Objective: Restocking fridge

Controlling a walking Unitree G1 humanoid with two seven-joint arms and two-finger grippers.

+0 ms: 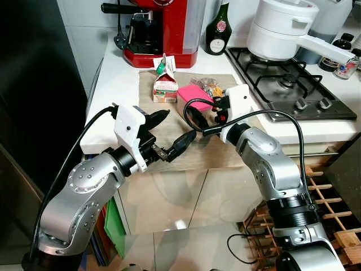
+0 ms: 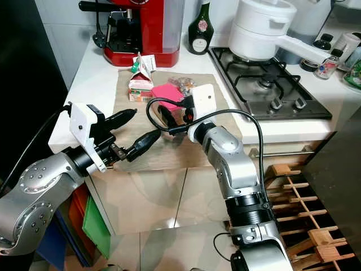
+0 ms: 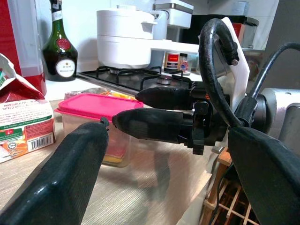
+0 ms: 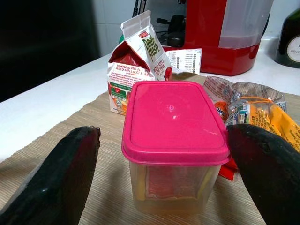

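Observation:
A clear container with a pink lid (image 4: 173, 117) stands on a woven mat (image 1: 186, 155) on the counter. My right gripper (image 4: 161, 133) is open just in front of it, one finger on each side and neither touching. Behind it to the left is an opened juice carton (image 1: 165, 84), and behind it to the right lies a bag of wrapped snacks (image 4: 253, 110). My left gripper (image 1: 180, 124) is open and empty over the mat's front left, pointing at the right gripper. The left wrist view shows the container (image 3: 93, 101), the carton (image 3: 23, 122) and the right gripper's fingers (image 3: 154, 124).
At the back of the counter stand a red coffee machine (image 1: 161, 28) and a green bottle (image 1: 218, 28). To the right, a white pot (image 1: 282, 28) sits on the gas hob (image 1: 293, 84). A wooden rack (image 1: 333, 209) is low on the right, and a dark tall surface (image 1: 34, 84) rises on the left.

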